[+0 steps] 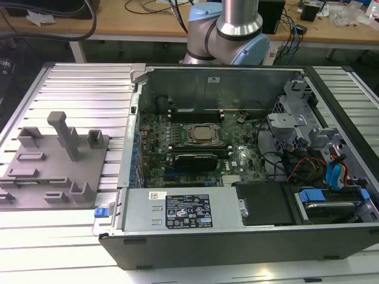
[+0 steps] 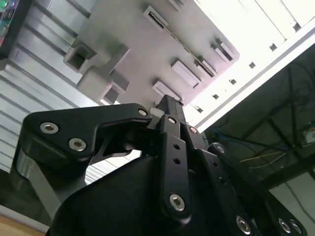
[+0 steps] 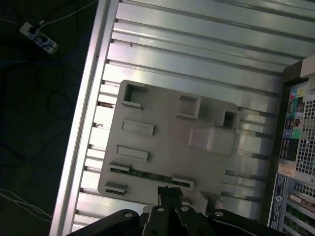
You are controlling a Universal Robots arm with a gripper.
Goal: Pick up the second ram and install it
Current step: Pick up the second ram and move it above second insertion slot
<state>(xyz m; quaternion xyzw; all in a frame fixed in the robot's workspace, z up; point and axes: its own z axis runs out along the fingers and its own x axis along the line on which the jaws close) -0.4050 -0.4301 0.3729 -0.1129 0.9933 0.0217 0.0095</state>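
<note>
- The second ram appears to stand on edge in a narrow slot of the grey holding fixture. It lies just ahead of the gripper's fingertips and apart from them.
- Handling, as judged: light, stiff and thin. Its chips and contact edge are fragile, and its smooth faces could slip.
- Best hold, as judged: across the two flat faces near mid-length, on the edge that stands clear of the slot.
- The gripper hovers over the fixture with its fingers pressed together and nothing between them.
- The open computer case, with its motherboard, stands beyond the fixture, well apart from the gripper.
</note>
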